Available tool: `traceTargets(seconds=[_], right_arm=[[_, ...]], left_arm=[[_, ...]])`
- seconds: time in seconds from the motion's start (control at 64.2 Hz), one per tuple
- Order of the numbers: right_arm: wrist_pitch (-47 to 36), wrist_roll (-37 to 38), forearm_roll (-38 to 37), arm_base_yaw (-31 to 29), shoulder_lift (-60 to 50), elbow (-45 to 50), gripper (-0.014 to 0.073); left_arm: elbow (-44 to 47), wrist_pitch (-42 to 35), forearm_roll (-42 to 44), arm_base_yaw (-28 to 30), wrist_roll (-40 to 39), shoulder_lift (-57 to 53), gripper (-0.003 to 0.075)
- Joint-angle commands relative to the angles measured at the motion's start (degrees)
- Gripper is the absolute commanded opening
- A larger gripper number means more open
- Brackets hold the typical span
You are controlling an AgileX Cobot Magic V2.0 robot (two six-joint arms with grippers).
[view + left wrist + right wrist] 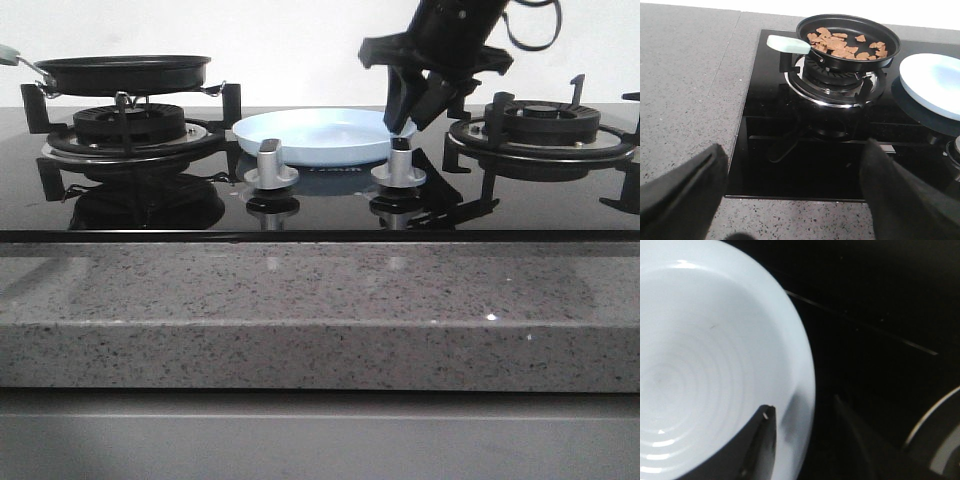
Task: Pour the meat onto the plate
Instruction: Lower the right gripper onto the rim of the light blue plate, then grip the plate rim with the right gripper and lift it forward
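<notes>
Your meat (846,46) is in the black frying pan (850,35), a scatter of thin orange-brown pieces spread across the pan floor; none on the plate. Pan sits on the left burner (128,128) of the black glass hob (320,205), its pale green handle (788,44) sticking out toward the grey stone table (320,310) side. The plate (312,135), pale blue and bare, lies flat on the hob between the two burners, behind the two silver knobs (271,165), right next to the pan. Your right jaws (412,108) hang pointing down at the plate's right rim; in the right wrist view one fingertip (762,447) is over the inside of the plate and the other is outside the rim over the dark glass, so the rim runs through the gap. They look parted with nothing gripped; whether they touch the plate you cannot tell. Right burner (540,125) is just beside that arm, nothing on it. Your left jaws (795,195) are spread wide, both black fingers (685,190) at the frame edge of the left wrist view, holding nothing, back near the front edge of the hob and well short of the pan handle. Left arm not visible in the front view.
</notes>
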Motion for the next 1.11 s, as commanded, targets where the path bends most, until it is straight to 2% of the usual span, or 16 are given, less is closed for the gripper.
traceTargets(seconds=[0.0,0.14,0.483,0.639,0.904,1.091], right_arm=[[-1.29,-0.77,0.04,-0.01,-2.84,-2.29,0.0305],[0.52,-0.77,0.04,-0.01,-2.46,-2.29,0.026],[2.42,-0.77,0.04,-0.01,-2.46,-2.29,-0.0026],[1.49,-0.77,0.04,-0.01,-2.56,-2.29,-0.0121],[1.57,-0.25,0.37,-0.01,-7.53,-2.21,-0.0119],[-0.59,-0.1,5.24,0.04,-15.13,2.59,-0.0119]], left_arm=[[-2.04,-4.47,-0.18,0.05,-0.07,0.71,0.0545],[-2.04,-4.47,-0.18,0.05,-0.07,0.71,0.0545],[-2.04,-4.47,-0.18,0.05,-0.07,0.71,0.0545],[-2.04,-4.47,-0.18,0.05,-0.07,0.71,0.0545],[-2.04,-4.47,-0.18,0.05,-0.07,0.71,0.0545],[-2.04,-4.47,-0.18,0.05,-0.07,0.71,0.0545]])
